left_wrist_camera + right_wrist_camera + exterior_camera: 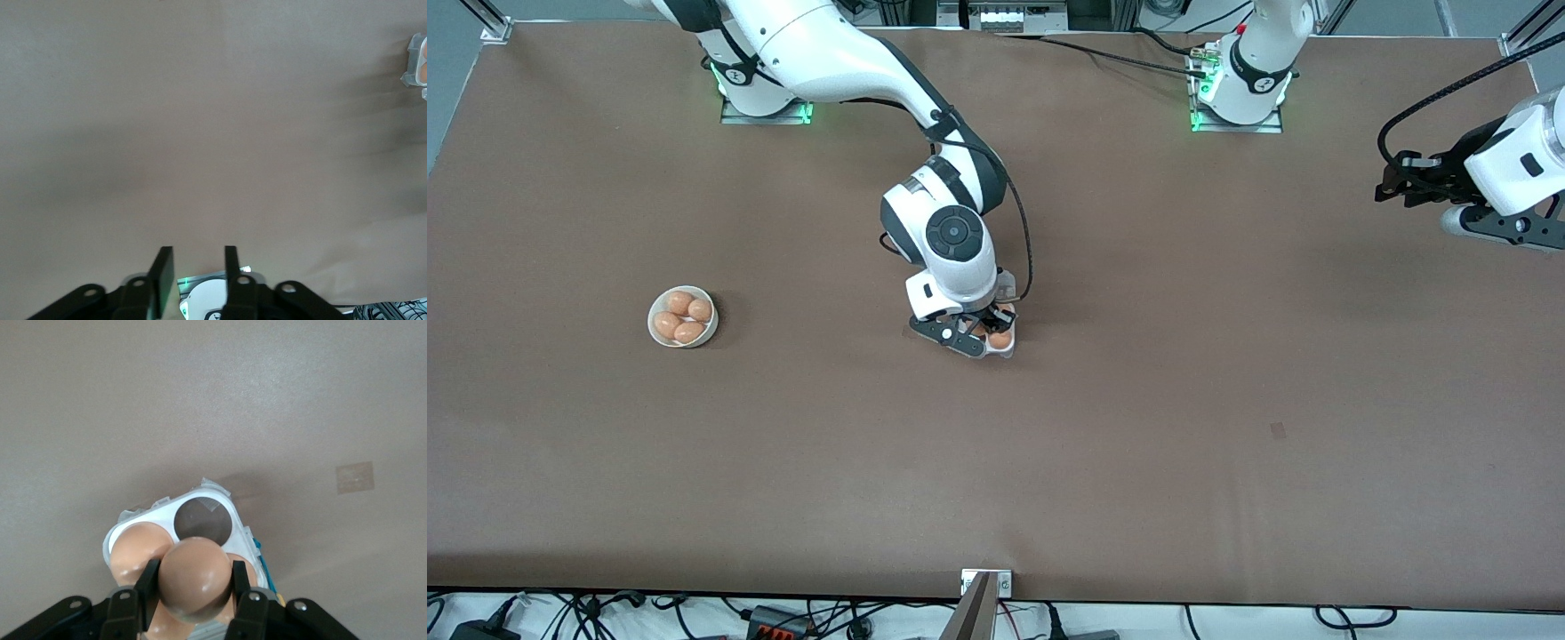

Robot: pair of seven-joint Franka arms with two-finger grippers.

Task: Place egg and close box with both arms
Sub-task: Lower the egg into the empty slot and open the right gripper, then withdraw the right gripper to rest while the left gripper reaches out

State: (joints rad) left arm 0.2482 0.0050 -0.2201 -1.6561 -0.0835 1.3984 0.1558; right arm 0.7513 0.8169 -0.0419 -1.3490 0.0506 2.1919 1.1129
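Egg [193,577] sits clamped in right gripper [193,587] jaws, just over the box [200,513], w/ one cell bare. Lower straight into that cell, release gently. Left gripper [193,267] waits over bare bench [1138,444], jaws parted, holding nothing.

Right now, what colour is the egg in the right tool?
Orange-brown egg; the right wrist view shows it best.
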